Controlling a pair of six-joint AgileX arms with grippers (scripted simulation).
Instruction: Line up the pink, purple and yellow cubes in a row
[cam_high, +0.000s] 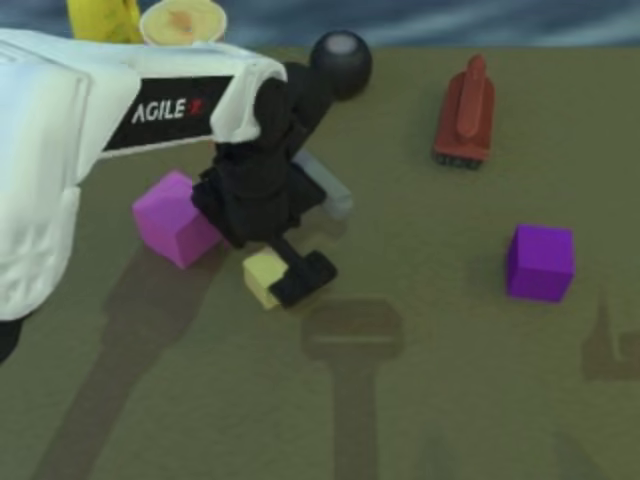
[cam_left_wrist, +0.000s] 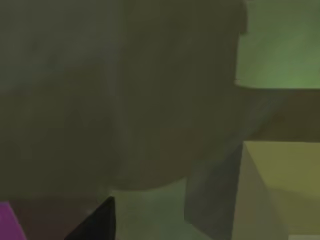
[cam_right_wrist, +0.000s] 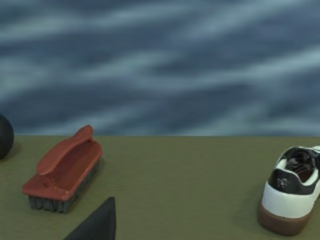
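the left gripper (cam_high: 283, 280), jaws apparently open around the yellow cube (cam_high: 262, 275), is low beside the pink cube (cam_high: 175, 218), at the table's left. judged step: grasping or releasing it. later: fetch the purple cube (cam_high: 540, 262), well apart at right. count: three cubes, one brush (cam_high: 465, 113), one shoe (cam_right_wrist: 290, 192). right arm parked, jaw state unknowable.

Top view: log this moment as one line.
left claw at yellow cube | pink cube beside it | purple cube far right, apart | right arm out of view
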